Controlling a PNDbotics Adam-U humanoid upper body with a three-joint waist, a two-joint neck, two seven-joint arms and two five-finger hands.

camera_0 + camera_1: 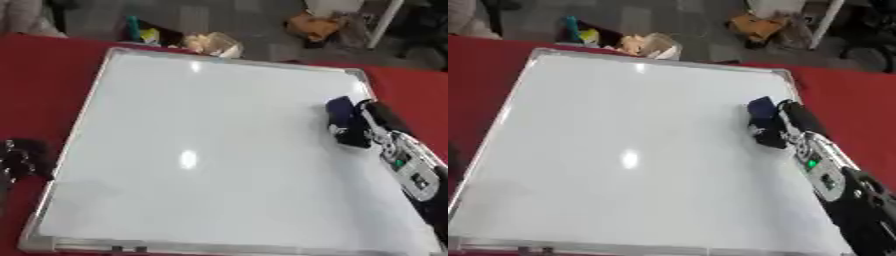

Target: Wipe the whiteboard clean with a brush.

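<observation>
A red-covered table [35, 75] carries a large white, silver-framed whiteboard [210, 150], its surface apparently unmarked. Near its right edge the robot's right hand [378, 120] holds a dark blue block-shaped brush [346, 122], fingers curled round it; the brush looks light and rigid, best held across its back. The left hand [24, 157] rests curled and idle beside the left frame. Open board lies leftward.
</observation>
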